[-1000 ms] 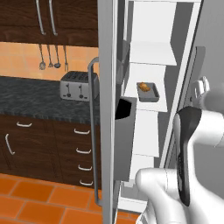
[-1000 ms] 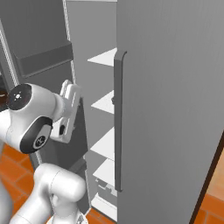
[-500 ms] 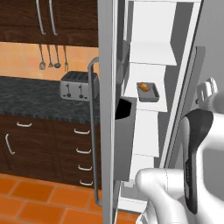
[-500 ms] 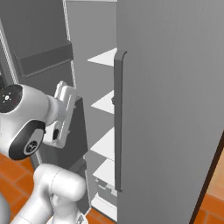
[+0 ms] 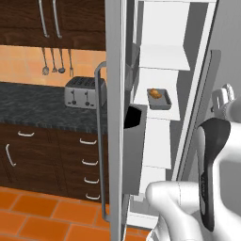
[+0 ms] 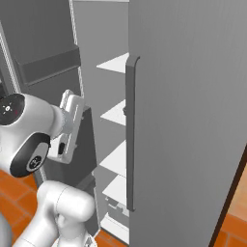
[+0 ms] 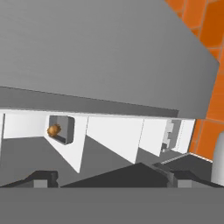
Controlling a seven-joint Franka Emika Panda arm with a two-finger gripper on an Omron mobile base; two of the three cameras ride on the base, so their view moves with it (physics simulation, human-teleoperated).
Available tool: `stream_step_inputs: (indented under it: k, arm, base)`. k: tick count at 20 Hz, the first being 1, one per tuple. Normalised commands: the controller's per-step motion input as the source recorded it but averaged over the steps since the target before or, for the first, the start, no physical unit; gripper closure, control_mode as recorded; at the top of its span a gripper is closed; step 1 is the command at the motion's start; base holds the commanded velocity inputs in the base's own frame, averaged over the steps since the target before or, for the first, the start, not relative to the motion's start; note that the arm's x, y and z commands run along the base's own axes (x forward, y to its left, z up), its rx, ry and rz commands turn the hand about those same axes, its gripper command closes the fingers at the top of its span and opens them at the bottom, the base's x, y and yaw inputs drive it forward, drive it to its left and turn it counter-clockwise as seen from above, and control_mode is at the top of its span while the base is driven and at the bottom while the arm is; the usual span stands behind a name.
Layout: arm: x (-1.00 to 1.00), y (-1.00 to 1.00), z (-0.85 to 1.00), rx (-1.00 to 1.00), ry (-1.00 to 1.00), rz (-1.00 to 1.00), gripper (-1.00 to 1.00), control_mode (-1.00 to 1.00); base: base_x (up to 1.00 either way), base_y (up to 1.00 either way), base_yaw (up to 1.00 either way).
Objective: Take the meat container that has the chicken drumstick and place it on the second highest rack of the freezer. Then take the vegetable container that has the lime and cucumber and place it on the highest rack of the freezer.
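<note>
Left base view: chicken drumstick in meat container, nothing legible.

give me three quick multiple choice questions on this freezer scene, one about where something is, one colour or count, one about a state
1. Where is the meat container with the chicken drumstick?
A. on the counter by the toaster
B. on a white shelf inside the freezer
C. on the floor tiles

2. What colour is the floor?
A. orange
B. blue
C. white

3. How is the gripper?
A. shut on the container
B. shut on the door handle
C. open, holding nothing

Answers: 1 B, the left base view shows the tray resting on a shelf of the freezer interior. 2 A, orange tiles show below the cabinets. 3 C, the hand view shows the fingertips wide apart with nothing between them.
</note>
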Motion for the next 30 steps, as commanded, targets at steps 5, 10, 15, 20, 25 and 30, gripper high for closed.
stream_step_inputs:
  k: [5, 10, 15, 20, 25, 30]
  arm:
    - [0.0, 0.0, 0.0, 0.0, 0.0, 0.0, -1.0, 1.0]
    - [0.0, 0.0, 0.0, 0.0, 0.0, 0.0, -1.0, 1.0]
    - [0.0, 0.0, 0.0, 0.0, 0.0, 0.0, -1.0, 1.0]
    - [0.0, 0.0, 0.0, 0.0, 0.0, 0.0, -1.0, 1.0]
    - [0.0, 0.0, 0.0, 0.0, 0.0, 0.0, -1.0, 1.0]
    - [0.0, 0.0, 0.0, 0.0, 0.0, 0.0, -1.0, 1.0]
  base:
    - [-0.37, -0.53, 0.2]
    - [-0.51, -0.63, 0.72]
    - [-0.34, 0.04, 1.0]
    - [-0.22, 0.15, 1.0]
    - [-0.19, 0.38, 0.99]
    - [-0.05, 0.48, 0.76]
